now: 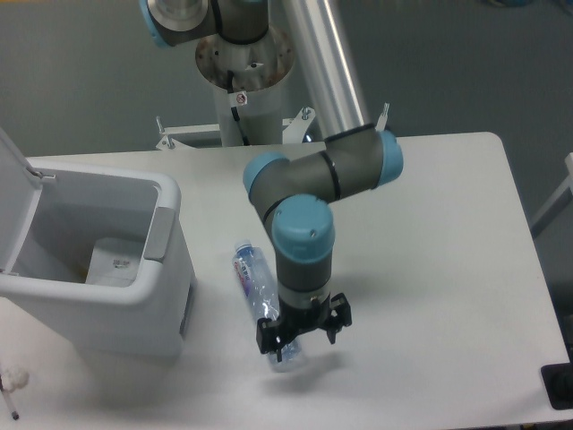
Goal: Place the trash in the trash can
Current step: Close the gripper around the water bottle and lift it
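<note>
The clear plastic bottle [255,282] with a red-blue label lies on the white table, running from beside the trash can down toward the front edge. My gripper [303,330] points down over the bottle's near end, its black fingers [266,337] spread wide on either side, open and not closed on it. The trash can [166,235] is a light-grey bin at the left with its white lid [13,193] swung up and open. A whitish translucent piece [114,261], likely the wrapper, lies inside the bin.
The arm's base column [243,85] stands at the table's back edge. A small whitish object [12,382] lies at the front left corner. A dark object [560,387] sits at the front right edge.
</note>
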Controlling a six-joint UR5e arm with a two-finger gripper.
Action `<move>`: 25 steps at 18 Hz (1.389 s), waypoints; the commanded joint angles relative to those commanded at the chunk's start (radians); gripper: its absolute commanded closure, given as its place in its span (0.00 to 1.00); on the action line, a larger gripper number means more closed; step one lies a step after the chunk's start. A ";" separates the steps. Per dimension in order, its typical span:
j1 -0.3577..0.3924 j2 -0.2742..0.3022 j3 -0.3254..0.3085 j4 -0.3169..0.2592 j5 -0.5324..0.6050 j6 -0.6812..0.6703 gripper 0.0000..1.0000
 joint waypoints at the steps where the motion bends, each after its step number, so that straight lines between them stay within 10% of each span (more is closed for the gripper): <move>1: -0.002 -0.002 0.000 -0.011 0.002 0.000 0.00; 9: -0.011 -0.032 0.015 -0.057 0.002 0.000 0.05; 17: -0.012 -0.034 0.023 -0.084 0.002 0.000 0.45; 25: -0.011 0.001 0.098 -0.083 -0.012 -0.002 0.48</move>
